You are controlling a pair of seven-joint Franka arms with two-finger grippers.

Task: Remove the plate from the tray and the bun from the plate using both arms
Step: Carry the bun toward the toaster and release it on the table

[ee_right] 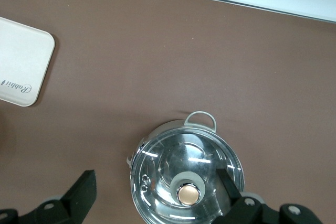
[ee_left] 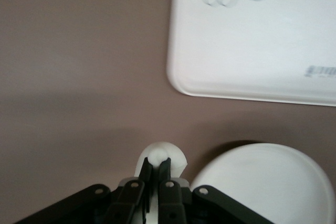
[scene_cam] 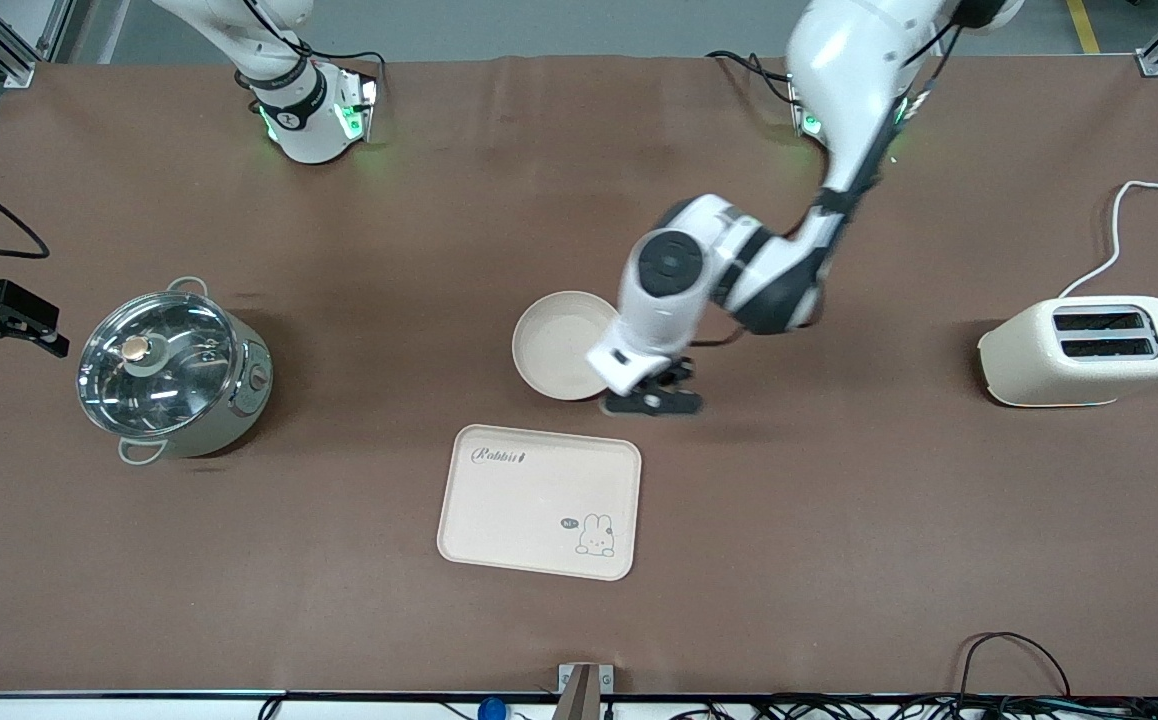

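My left gripper (scene_cam: 651,398) is shut on the small pale bun (ee_left: 165,151) and holds it low over the brown table, beside the plate toward the left arm's end. I cannot tell if the bun touches the table. The round cream plate (scene_cam: 561,345) is empty and lies on the table, farther from the front camera than the tray; it also shows in the left wrist view (ee_left: 273,182). The rectangular "Rabbit" tray (scene_cam: 539,500) is empty. My right gripper (ee_right: 157,195) is open and empty, up over the pot, and waits.
A pale grey-green pot with a glass lid (scene_cam: 171,375) stands toward the right arm's end. A cream toaster (scene_cam: 1089,352) with a white cable stands toward the left arm's end. Bare brown table lies between them around the tray (ee_left: 252,51).
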